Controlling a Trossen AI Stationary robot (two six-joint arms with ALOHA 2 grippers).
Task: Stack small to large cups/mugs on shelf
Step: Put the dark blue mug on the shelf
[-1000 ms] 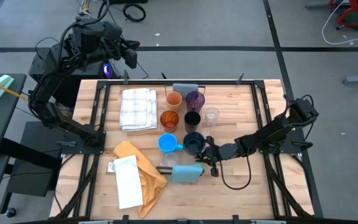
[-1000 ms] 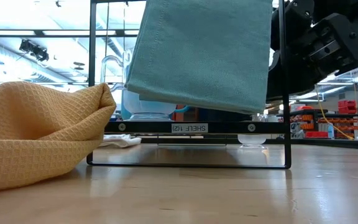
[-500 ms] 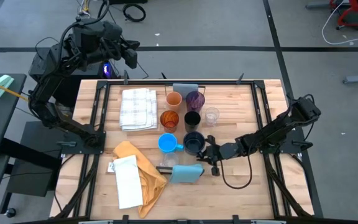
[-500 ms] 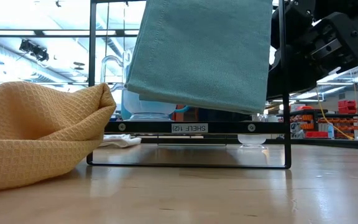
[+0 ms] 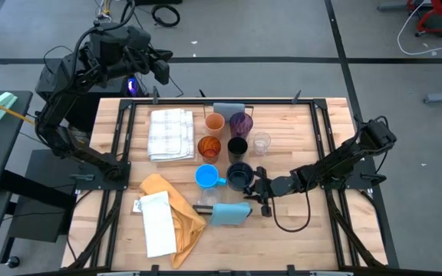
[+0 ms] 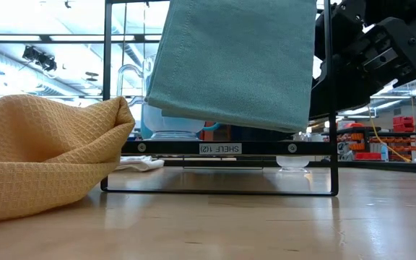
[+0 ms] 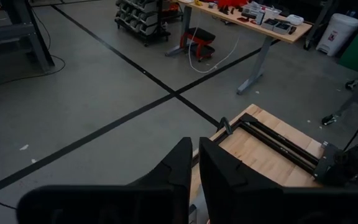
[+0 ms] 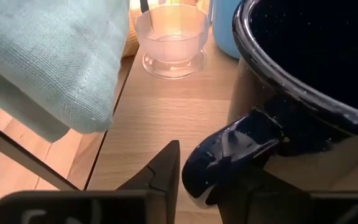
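The cups stand grouped mid-table: orange (image 5: 215,121), purple (image 5: 241,123), amber (image 5: 209,147), black (image 5: 237,147), a clear glass (image 5: 261,142), the blue mug (image 5: 206,176) and the navy mug (image 5: 239,176). My right gripper (image 8: 213,177) is held at shelf height at the navy mug's right side, with the mug's handle between its fingers. A black frame labelled as a shelf (image 6: 219,148) stands near the front edge, with a teal cloth (image 6: 237,58) draped over it. My left gripper (image 7: 194,171) is raised beyond the table's far left corner, shut and empty. My right gripper comes nearly level from the table's right, its fingers standing on either side of the navy mug's handle (image 8: 235,149). A strip of shelf shows between one finger (image 8: 163,168) and the handle. Whether the other finger touches the handle, I cannot tell. The mug stands upright on the shelf.
A white checked towel (image 5: 169,134) lies far left of the cups. A yellow cloth (image 5: 176,218) and a white folded cloth (image 5: 157,222) lie at the near left. Another small clear glass (image 8: 169,37) stands by the teal cloth. Black rails (image 5: 117,146) run along the table's sides.
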